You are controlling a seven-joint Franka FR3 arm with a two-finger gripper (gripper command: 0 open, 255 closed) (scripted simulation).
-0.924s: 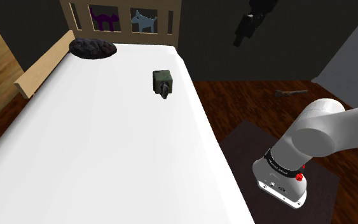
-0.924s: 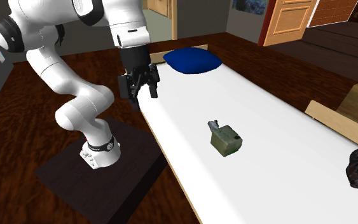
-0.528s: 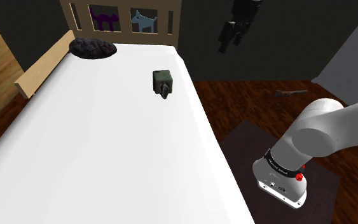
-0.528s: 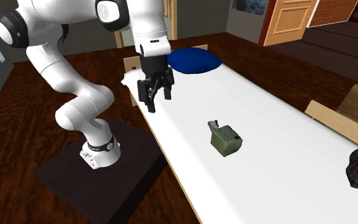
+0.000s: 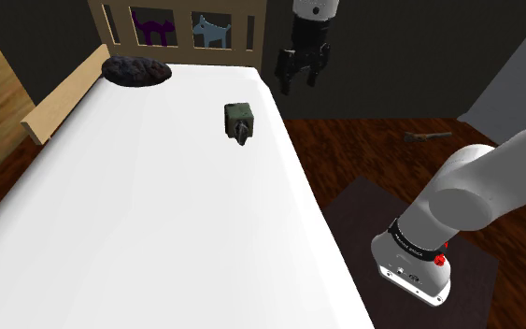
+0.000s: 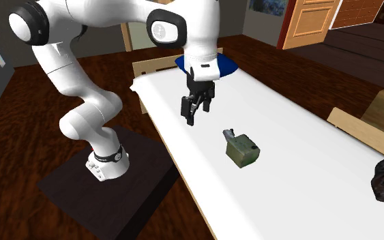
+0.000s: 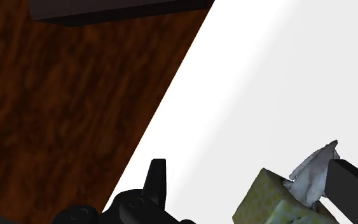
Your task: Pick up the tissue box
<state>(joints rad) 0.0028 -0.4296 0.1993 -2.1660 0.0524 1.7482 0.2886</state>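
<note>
An olive-green tissue box [image 5: 238, 120] with a grey tissue sticking out of it sits on the white bed [image 5: 158, 206], near the edge on the shoulder view's right. My black gripper [image 5: 299, 83] hangs open in the air over that bed edge, beyond the box and to its right, touching nothing. From the second exterior view the gripper [image 6: 191, 116] is left of the tissue box [image 6: 241, 151] and above the mattress. In the wrist view the tissue box [image 7: 269, 200] lies close to one finger [image 7: 352, 191], with the gripper [image 7: 245, 165] apart from it.
A dark lumpy cushion [image 5: 135, 70] lies at the bed's headboard end, and a blue pillow [image 6: 206, 65] at the other end. Wooden rails [image 5: 60, 98] border the bed. A dark wooden floor [image 7: 69, 108] lies beside it. The stand sits on a dark mat [image 6: 108, 191].
The gripper has swung from over the floor beside the bed to above the mattress edge, closer to the tissue box. It stays open. The box has not moved.
</note>
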